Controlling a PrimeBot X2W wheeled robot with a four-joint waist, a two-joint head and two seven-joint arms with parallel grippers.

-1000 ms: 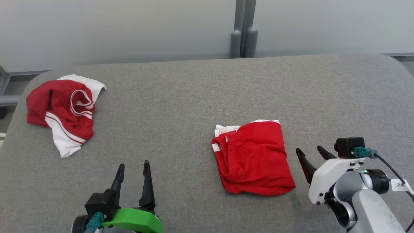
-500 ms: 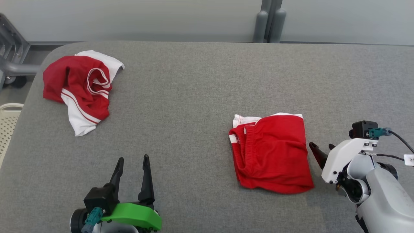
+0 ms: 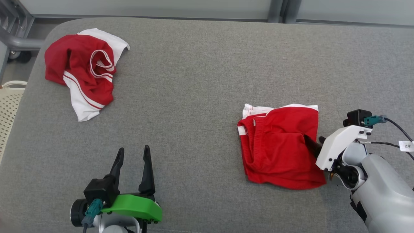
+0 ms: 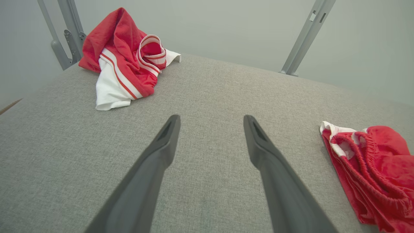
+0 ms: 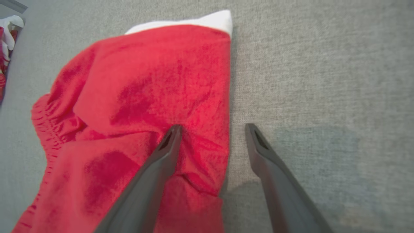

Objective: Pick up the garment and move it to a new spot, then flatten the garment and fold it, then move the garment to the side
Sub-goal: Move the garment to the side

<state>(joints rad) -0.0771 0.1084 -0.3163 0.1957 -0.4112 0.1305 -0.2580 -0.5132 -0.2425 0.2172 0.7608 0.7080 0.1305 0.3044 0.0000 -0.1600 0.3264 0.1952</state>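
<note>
We see the folded red garment (image 3: 281,145) lying on the grey table (image 3: 194,81), on our right side. Our right gripper (image 3: 313,138) is spread open at its right edge, one finger over the red cloth, the other over bare table, nothing held. Our left gripper (image 3: 134,149) hovers open, well apart from it. A crumpled red and white garment (image 3: 84,69) lies at the far left corner
</note>
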